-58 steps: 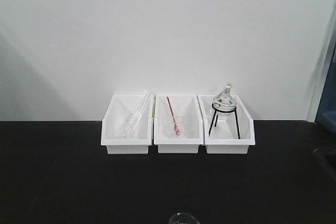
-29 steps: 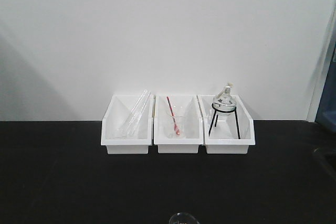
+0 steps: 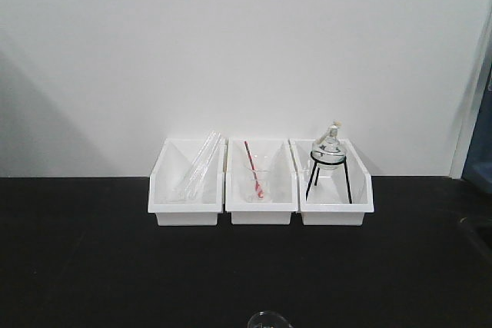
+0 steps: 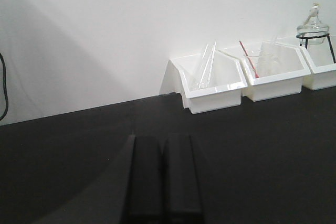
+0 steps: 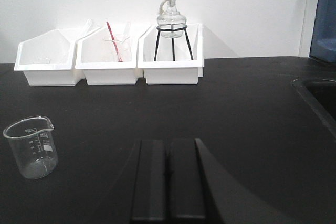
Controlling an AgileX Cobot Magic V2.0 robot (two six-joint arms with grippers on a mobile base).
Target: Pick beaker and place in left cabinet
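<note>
At the far left the left hand (image 4: 161, 139) is held level well above the black desk (image 5: 252, 129), its two fingers pressed together and holding nothing. Against the wall, three white trays sort the spare glassware, probably to keep it off the working area. The left tray (image 3: 184, 213) props slanting glass tubes (image 3: 196, 167), and the middle tray (image 3: 261, 215) holds a glass with a red rod (image 3: 257, 178). The beaker (image 5: 30, 147) stands alone and upright on the open desk, well forward of the trays, so it looks set out for an easy grasp. The right tray (image 3: 334, 215) carries a round flask (image 3: 329, 150) on a black tripod (image 3: 329, 164). The right hand (image 5: 168, 142), also closed and empty, is right of the beaker and apart from it. The left cabinet is in no view.
</note>
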